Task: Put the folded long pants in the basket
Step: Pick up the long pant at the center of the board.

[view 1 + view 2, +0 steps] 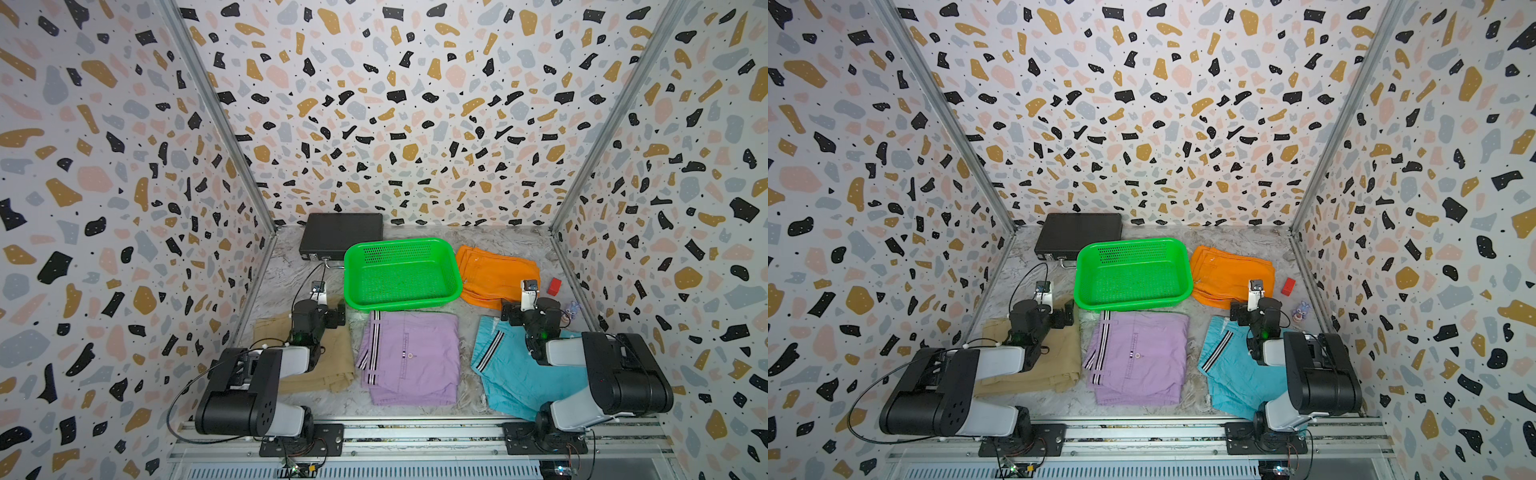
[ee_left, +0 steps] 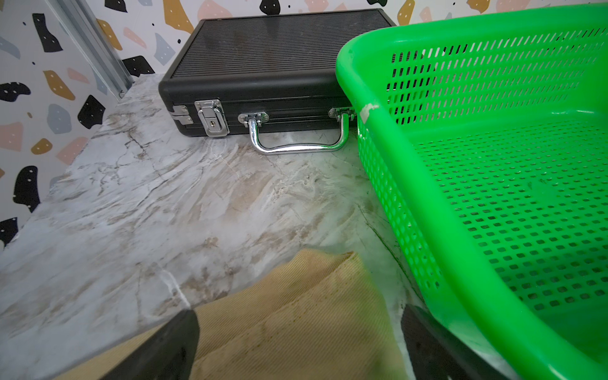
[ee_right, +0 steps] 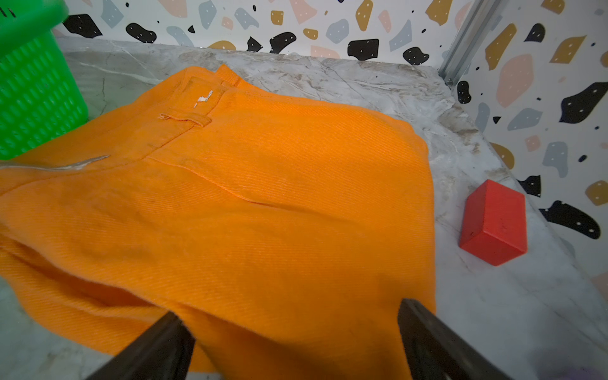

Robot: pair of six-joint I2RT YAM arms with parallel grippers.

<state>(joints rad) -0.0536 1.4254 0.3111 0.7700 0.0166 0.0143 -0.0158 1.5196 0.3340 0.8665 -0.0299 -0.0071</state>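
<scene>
top views: basket (image 1: 399, 252) on table (image 1: 511, 243); lilac pants (image 1: 411, 357) just before it, orange pants (image 1: 494, 274) beside it, tan pants (image 1: 332, 365) near-left, turquoise pants (image 1: 515, 374) near-right | left wrist: left end effector (image 2: 299, 316) released above tan pants, beside basket | right wrist: right end effector (image 3: 289, 311) released above orange pants

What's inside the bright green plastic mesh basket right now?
Nothing: the bright green plastic mesh basket shows only its bare perforated floor in both top views and the left wrist view. Its near rim hides a thin strip of floor from above.
</scene>
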